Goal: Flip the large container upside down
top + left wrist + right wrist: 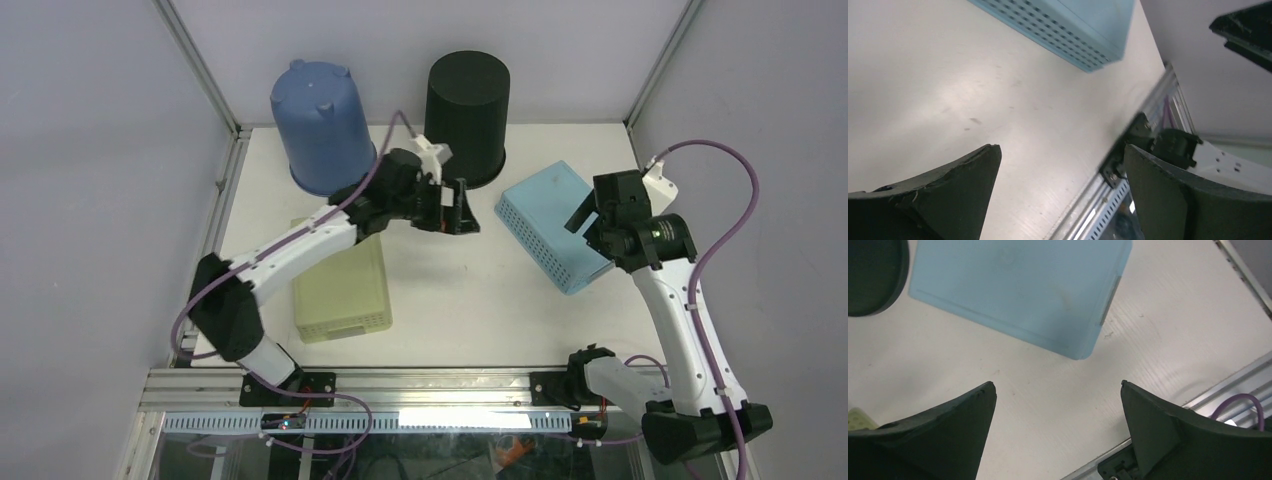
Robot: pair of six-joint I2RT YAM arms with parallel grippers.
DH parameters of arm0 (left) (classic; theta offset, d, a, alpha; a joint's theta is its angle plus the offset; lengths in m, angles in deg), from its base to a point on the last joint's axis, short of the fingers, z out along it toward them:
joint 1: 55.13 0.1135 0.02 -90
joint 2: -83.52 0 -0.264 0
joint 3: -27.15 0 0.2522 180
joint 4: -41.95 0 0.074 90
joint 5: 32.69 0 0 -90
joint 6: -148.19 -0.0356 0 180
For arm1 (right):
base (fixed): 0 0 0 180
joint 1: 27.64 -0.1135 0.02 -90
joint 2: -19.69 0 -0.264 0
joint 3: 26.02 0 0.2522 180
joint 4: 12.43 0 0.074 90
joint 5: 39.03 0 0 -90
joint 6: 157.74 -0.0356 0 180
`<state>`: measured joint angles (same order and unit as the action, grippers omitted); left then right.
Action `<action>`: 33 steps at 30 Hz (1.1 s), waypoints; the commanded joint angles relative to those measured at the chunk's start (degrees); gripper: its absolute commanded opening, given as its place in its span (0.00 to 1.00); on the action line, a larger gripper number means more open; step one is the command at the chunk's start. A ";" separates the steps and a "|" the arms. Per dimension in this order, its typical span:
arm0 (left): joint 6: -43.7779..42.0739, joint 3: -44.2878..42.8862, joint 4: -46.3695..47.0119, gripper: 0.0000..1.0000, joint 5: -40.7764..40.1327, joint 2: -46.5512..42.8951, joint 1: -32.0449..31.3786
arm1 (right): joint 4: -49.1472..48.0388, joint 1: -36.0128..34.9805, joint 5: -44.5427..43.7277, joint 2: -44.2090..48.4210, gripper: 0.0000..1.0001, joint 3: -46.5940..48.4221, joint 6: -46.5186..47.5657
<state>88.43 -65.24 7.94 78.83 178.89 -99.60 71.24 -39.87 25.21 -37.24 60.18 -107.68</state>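
Note:
The large container [548, 222] is a light-blue perforated basket lying bottom up on the white table, right of centre. It also shows in the left wrist view [1068, 30] and the right wrist view [1018, 290]. My right gripper [585, 215] hovers over its right edge, open and empty, and in the right wrist view [1058, 390] only bare table and a bit of the front rail lie between the fingers. My left gripper [462, 208] hangs open and empty over the table's middle, just left of the basket. Only table and the front rail show between its fingers [1063, 155].
A blue bucket [320, 125] and a black bucket [467, 105] stand upside down at the back. A pale yellow-green crate [340, 290] lies at the left under the left arm. The table's front rail [440, 385] runs along the near edge.

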 commanded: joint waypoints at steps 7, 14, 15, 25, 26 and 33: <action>-3.15 3.27 -15.28 0.99 -40.01 -20.42 8.35 | 2.67 0.19 -19.05 -4.31 0.99 3.19 -8.57; -7.57 -1.48 -19.65 0.99 -47.02 -19.72 8.44 | -1.65 0.19 -15.65 -6.07 0.99 2.44 -7.92; -7.18 -1.53 -19.57 0.99 -46.74 -19.89 8.46 | -1.72 0.19 -15.61 -6.32 0.99 2.72 -8.06; -6.50 -0.65 -17.87 0.99 -45.85 -20.20 8.43 | -3.65 0.14 -15.52 -6.29 0.99 2.18 -8.10; -6.53 -0.50 -17.75 0.99 -45.72 -20.23 8.43 | -3.86 0.18 -15.26 -6.13 0.99 2.11 -8.03; -6.05 0.39 -17.36 0.99 -45.10 -20.14 8.43 | -5.01 0.19 -14.67 -4.77 0.99 1.05 -7.30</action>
<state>82.79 -64.10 -11.34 34.66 159.42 -90.79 69.49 -39.87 11.46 -44.23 60.79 -113.82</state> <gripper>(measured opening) 0.989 0.991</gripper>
